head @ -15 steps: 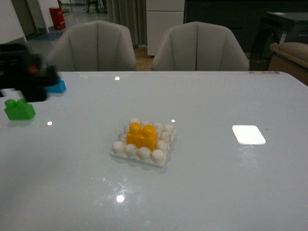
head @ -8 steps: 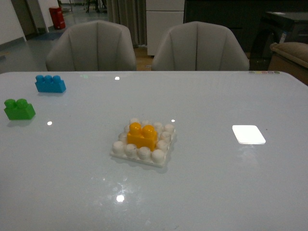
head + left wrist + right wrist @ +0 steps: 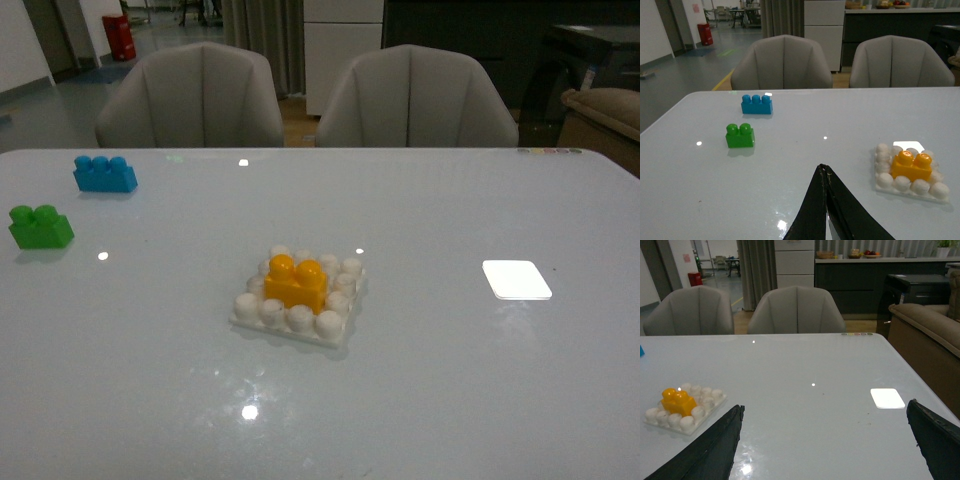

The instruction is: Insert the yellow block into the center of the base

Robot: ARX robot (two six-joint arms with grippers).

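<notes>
Yellow block: the small orange-yellow plastic brick with two round studs (image 3: 296, 284) sat on the middle of the base, ringed by its white studs; it looked level and seated, so the insertion appeared done.
Base: the white square plastic plate with a grid of round studs (image 3: 330, 323) lay flat near the centre of the glossy pale table (image 3: 450, 400).
Handling: judged light, rigid and smooth-sided; the firmest hold would be across its two long flat sides, below the studs. The light base could lift with it if pulled.
Left gripper: the left gripper (image 3: 824, 172) had its dark fingers pressed together, holding nothing, well short of the base.
Right gripper: the right gripper (image 3: 825, 422) was spread wide, empty, with its fingers at either edge of the wrist view.
Others: a green two-stud brick (image 3: 40, 226) and a blue three-stud brick (image 3: 104, 173) stood well apart at far left; a flat white patch (image 3: 516, 279) lay to the right.
</notes>
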